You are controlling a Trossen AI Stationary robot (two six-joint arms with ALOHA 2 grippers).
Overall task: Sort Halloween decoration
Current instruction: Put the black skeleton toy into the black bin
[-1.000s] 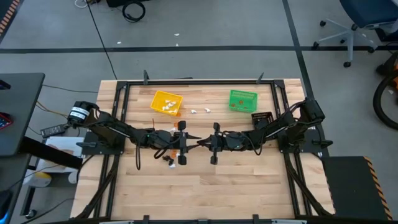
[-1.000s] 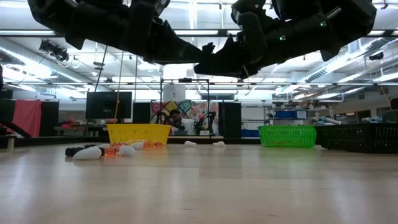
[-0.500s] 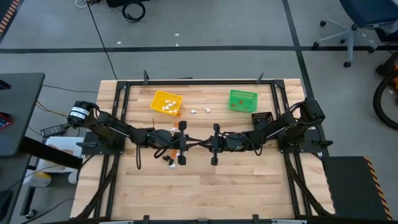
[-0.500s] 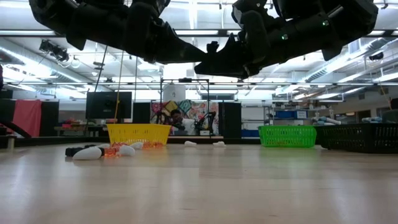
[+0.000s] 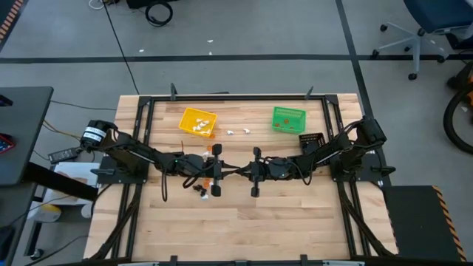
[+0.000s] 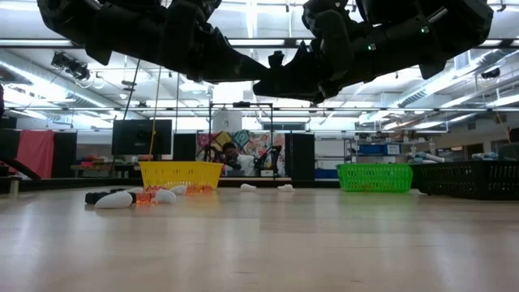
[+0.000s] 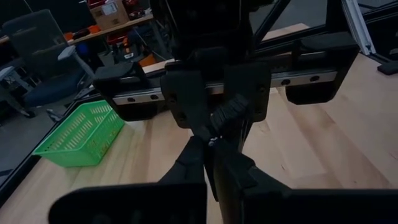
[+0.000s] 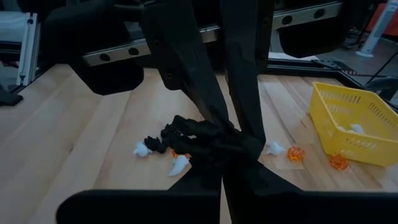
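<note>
Both arms meet tip to tip above the table's middle. My left gripper (image 5: 224, 168) and my right gripper (image 5: 246, 168) are both shut around a lumpy black trinket (image 8: 198, 134), held high above the wood (image 6: 274, 59). A small heap of white, orange and black trinkets (image 5: 199, 188) lies on the table under the left arm; it also shows in the low view (image 6: 134, 197) and the right wrist view (image 8: 179, 165). Two white trinkets (image 5: 236, 131) lie between the bins. White ones lie inside the yellow bin (image 5: 198, 122). My left gripper has its two fingers (image 8: 245, 93) closing in a V on the black trinket's far part (image 8: 239, 142), level, from the table's left. The trinket is lifted clear. My right gripper pinches the same trinket at its near part (image 8: 208, 152), level, from the table's right; its own fingers hide the exact spot.
The yellow bin (image 6: 181, 174) and the green bin (image 5: 288, 118) stand near the far edge, and a black bin (image 5: 311, 139) is by the right arm. The green bin also shows in the left wrist view (image 7: 81, 134). Two orange trinkets (image 8: 295, 154) lie beside the yellow bin (image 8: 354, 134). Bare wood lies toward the near edge.
</note>
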